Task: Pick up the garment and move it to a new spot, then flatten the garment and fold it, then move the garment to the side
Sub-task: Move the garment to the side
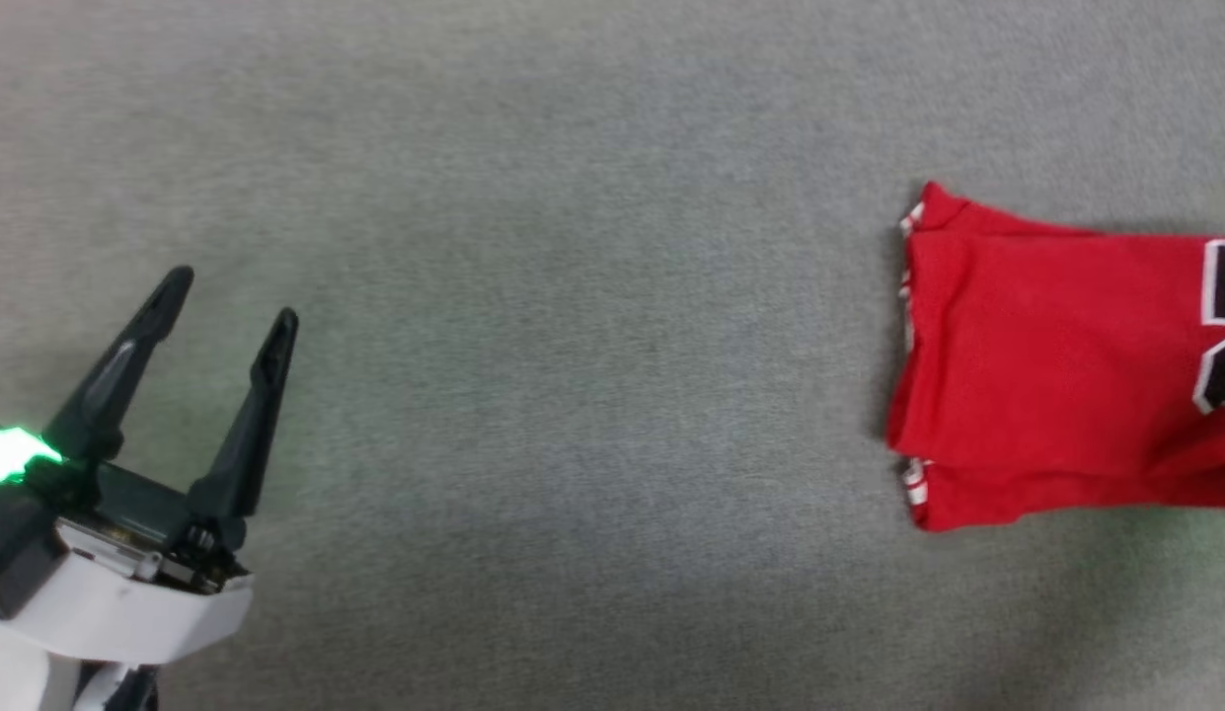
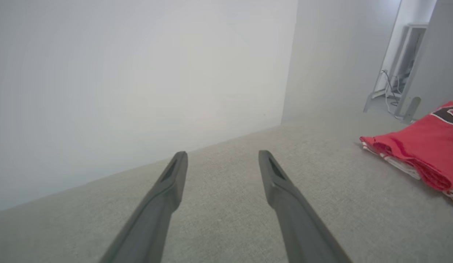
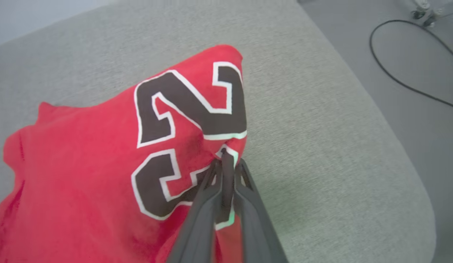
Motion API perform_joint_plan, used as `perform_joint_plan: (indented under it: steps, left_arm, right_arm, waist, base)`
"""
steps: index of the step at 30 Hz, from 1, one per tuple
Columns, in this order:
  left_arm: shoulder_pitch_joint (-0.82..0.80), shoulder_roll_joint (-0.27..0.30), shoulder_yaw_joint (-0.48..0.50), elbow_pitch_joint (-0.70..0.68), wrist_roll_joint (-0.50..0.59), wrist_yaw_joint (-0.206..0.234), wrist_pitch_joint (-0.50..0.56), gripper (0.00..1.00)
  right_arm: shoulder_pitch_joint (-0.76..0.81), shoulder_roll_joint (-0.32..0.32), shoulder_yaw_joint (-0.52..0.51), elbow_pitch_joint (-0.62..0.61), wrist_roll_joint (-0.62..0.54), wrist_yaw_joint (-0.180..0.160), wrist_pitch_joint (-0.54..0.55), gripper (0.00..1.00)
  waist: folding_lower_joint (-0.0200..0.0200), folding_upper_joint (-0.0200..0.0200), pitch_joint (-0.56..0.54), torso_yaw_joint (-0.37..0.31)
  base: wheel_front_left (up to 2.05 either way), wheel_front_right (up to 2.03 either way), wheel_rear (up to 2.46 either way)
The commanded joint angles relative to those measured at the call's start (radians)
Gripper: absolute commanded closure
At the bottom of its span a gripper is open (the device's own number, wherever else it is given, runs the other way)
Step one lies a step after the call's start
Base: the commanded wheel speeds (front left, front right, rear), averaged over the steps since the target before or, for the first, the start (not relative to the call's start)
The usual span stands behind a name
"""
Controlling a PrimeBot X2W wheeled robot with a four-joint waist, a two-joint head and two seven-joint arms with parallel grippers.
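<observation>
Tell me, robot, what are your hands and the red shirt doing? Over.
Left gripper open, empty, apart from the garment. Right gripper shut on the folded garment's edge by the number. Nothing in the way on the grey surface.

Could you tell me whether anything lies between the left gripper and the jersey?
Nothing visible does: bare grey surface runs from the left gripper, jaws open, to the jersey. The right gripper is shut on the jersey's edge.

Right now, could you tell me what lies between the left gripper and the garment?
Only bare grey fabric surface lies between the open left gripper and the folded garment; the head view shows that stretch plainly.
</observation>
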Motion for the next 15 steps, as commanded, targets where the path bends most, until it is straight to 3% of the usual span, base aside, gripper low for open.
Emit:
perform_joint_plan:
  steps: [1,15]
  left_arm:
    - [-0.018,0.023,-0.007,-0.001,-0.011,0.002,0.0,0.0]
    - [-0.032,0.195,0.085,-0.048,-0.049,0.002,0.0,0.0]
  right_arm:
    - [-0.023,0.001,-0.014,0.005,-0.009,-0.001,-0.02,1.0]
    - [-0.183,-0.033,-0.009,0.097,-0.193,-0.001,-0.209,1.0]
  waist:
    - [0.0,0.0,0.06,-0.06]
    - [0.0,0.0,0.189,-0.157]
  base:
    - [0.0,0.0,0.0]
    - [0.0,0.0,0.0]
